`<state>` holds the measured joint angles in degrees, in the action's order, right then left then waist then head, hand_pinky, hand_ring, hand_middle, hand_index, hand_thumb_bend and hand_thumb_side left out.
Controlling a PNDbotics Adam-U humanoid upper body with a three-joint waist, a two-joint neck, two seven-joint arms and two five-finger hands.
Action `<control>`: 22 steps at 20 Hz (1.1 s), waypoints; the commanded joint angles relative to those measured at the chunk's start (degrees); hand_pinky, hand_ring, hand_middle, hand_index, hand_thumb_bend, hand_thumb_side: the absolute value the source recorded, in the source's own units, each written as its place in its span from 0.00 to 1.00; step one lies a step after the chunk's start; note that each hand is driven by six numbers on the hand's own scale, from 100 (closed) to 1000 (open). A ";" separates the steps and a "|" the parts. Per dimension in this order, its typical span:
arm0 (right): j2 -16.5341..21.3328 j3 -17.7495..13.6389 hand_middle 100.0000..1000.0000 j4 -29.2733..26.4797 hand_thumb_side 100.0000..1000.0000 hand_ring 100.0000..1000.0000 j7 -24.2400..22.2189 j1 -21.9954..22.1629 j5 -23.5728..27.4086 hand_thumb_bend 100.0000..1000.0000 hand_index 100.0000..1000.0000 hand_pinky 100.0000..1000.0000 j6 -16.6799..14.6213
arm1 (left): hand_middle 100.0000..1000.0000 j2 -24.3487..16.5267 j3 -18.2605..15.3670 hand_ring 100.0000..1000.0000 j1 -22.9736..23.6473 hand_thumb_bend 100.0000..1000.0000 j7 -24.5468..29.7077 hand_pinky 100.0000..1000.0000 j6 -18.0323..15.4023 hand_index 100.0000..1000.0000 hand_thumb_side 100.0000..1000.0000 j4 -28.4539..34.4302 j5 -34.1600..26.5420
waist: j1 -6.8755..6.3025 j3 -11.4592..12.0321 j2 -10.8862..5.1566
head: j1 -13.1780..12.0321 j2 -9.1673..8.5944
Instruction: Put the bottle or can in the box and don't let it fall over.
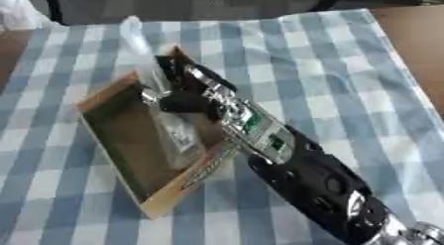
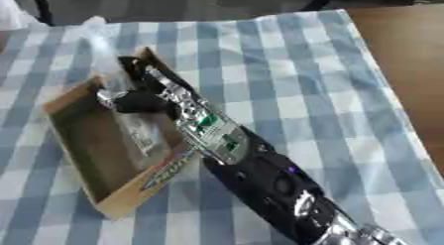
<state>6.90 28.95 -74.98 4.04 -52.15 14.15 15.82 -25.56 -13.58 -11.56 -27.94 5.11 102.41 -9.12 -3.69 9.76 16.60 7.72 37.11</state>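
A clear plastic bottle (image 1: 178,135) stands tilted in the open cardboard box (image 1: 187,182), its base down inside and its pale cap (image 1: 130,23) leaning toward the far left, above the box's rim. My right hand (image 1: 193,97) reaches in from the lower right over the box's right wall, with dark fingers open round the bottle's middle. The forearm (image 1: 260,130) hides part of that wall. I cannot tell whether the bottle's base rests on the box floor. My left hand shows in neither view.
The box lies askew on a blue and white checked cloth (image 1: 329,80). Bare brown tabletop (image 1: 416,35) shows past the cloth's right edge. Dark shapes stand along the far edge.
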 commanded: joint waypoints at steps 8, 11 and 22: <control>3.99 -0.66 0.90 -7.62 0.22 1.00 -0.48 -0.43 2.67 0.27 0.94 1.00 4.70 | 0.75 -2.02 -1.01 0.84 0.76 0.45 -0.36 0.92 -0.07 0.76 0.17 0.59 0.27 | 0.11 -1.44 -2.24 | -1.22 0.48; 5.89 -0.87 0.90 -10.11 0.22 1.00 0.03 0.33 4.48 0.26 0.94 1.00 5.75 | 0.75 -2.22 -1.11 0.84 1.12 0.45 -0.45 0.92 -0.07 0.76 0.17 0.48 0.35 | 0.18 -2.11 -2.57 | -1.63 0.62; 22.29 -8.03 0.91 -26.59 0.00 1.00 -0.92 7.03 10.16 0.12 0.94 1.00 9.43 | 0.75 -3.32 -1.55 0.84 2.56 0.45 -0.92 0.92 -0.10 0.76 0.17 0.23 0.73 | 0.53 -4.91 -3.91 | -4.03 1.44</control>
<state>26.60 22.52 -98.80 3.37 -44.40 23.54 24.63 -26.67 -14.32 -8.90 -28.61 5.12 102.07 -8.52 -3.05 4.71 14.13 4.02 38.55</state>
